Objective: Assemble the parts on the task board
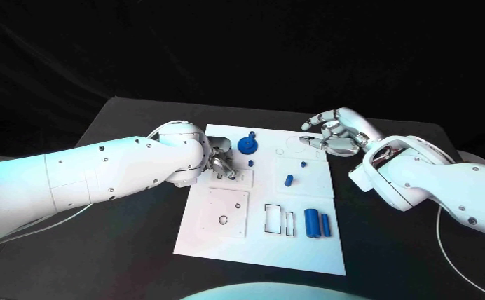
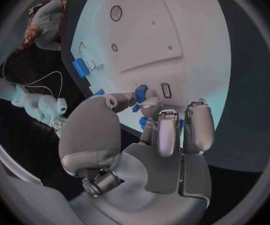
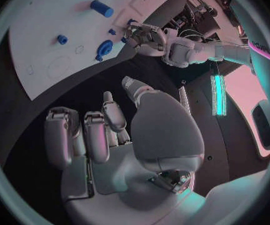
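At the left of the head view the left arm is reaching in over the black table [image 1: 132, 114], and the left hand [image 1: 221, 162] is resting over the left edge of the task board [image 1: 253, 244]. Its fingers are covering whatever lies under them there. In the left wrist view the left hand [image 2: 157, 130] is curling its fingertips [image 2: 150, 105] around a small blue part [image 2: 141, 92], pinching it above the board beside a small rectangular slot [image 2: 166, 90]; most of that part is hidden behind the fingers, so its shape is hard to make out.

Moving right, a round blue part [image 1: 249, 147] is lying on the board just beside the left hand, near the board's far edge. A small blue peg [image 1: 289, 180] is standing near the middle of the board, and another tiny blue piece [image 1: 300, 167] is sitting just beyond it, too small to make out. Toward the near right, two blue cylinders [image 1: 317, 223] are lying side by side, next to an outlined rectangular recess [image 1: 272, 219]. The near strip of the board is lying bare, with open table on both sides.

At the right, the right hand [image 1: 333, 134] is hovering over the board's far right corner, fingers apart and lightly bent, holding nothing. The right wrist view is showing the right hand [image 3: 109, 135] above dark table, well apart from the parts.
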Robot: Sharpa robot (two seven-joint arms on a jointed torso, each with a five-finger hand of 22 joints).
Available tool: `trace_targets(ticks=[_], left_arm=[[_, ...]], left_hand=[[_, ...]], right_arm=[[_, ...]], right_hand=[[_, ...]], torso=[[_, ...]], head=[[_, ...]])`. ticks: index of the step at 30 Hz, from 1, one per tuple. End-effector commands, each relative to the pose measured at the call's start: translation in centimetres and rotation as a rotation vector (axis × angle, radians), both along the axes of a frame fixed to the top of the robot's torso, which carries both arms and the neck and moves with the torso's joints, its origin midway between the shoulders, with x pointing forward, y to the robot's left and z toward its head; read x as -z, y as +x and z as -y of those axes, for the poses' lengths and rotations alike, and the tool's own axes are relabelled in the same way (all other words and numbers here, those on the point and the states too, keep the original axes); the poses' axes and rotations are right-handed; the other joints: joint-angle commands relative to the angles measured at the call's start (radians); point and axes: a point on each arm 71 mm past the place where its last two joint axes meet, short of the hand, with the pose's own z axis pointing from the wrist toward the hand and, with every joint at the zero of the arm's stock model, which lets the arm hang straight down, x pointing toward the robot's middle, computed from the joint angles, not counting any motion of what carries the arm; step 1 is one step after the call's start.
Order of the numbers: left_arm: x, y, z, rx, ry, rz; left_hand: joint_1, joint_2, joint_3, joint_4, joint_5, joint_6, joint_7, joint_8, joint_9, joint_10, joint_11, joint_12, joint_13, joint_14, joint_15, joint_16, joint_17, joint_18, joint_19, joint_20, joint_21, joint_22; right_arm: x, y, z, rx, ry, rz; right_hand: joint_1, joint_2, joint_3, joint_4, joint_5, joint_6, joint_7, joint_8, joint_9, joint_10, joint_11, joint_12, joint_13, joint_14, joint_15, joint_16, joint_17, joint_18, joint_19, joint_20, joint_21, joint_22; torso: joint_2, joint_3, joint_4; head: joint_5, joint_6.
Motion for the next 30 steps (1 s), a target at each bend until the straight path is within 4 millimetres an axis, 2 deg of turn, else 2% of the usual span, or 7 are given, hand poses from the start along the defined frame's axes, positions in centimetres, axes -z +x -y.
trace_targets(ticks=[1,24,30], left_arm=[[0.20,-0.11,0.13,0.005,0.002,-0.015],[0.32,0.02,0.12,0.006,0.005,-0.026],[0.33,0.06,0.08,0.004,0.005,-0.026]], left_hand=[[-0.016,-0.001,0.113,-0.122,-0.006,0.031,-0.035,0.004,0.001,0.004,-0.006,0.005,-0.002,0.090,-0.006,0.005,0.211,-0.012,0.008,-0.002,0.005,0.001],[-0.090,-0.010,0.040,-0.074,-0.007,0.050,-0.043,0.005,-0.003,0.010,-0.012,0.022,0.006,0.090,-0.011,0.005,0.212,-0.014,0.016,-0.007,0.007,0.012],[-0.109,-0.010,0.007,-0.051,-0.010,0.056,-0.045,0.005,-0.005,0.011,-0.014,0.026,0.006,0.090,-0.012,0.005,0.212,-0.014,0.017,-0.008,0.007,0.013]], right_arm=[[0.05,-0.08,-0.11,-0.013,-0.005,-0.001],[0.04,-0.08,0.02,-0.011,-0.006,0.004],[0.04,-0.06,0.02,-0.011,-0.006,0.005]], right_hand=[[-0.006,0.009,-0.003,0.008,0.006,-0.002,0.000,0.007,0.001,-0.006,-0.002,-0.006,-0.001,0.070,0.000,-0.007,0.117,0.009,0.014,0.001,-0.005,0.168],[-0.011,0.010,-0.006,0.015,0.007,-0.004,0.000,0.008,0.002,-0.009,-0.002,-0.009,-0.005,0.068,0.000,-0.009,0.110,0.010,0.011,0.001,-0.012,0.164],[-0.012,0.010,-0.007,0.016,0.007,-0.004,0.000,0.008,0.002,-0.010,-0.002,-0.010,-0.006,0.067,0.000,-0.010,0.107,0.011,0.010,0.001,-0.013,0.163]], torso=[[0.000,-0.0004,0.0000],[0.000,-0.0004,-0.0002],[0.000,-0.0007,0.0000]], head=[[-0.001,0.001],[-0.004,-0.003],[-0.006,-0.003]])
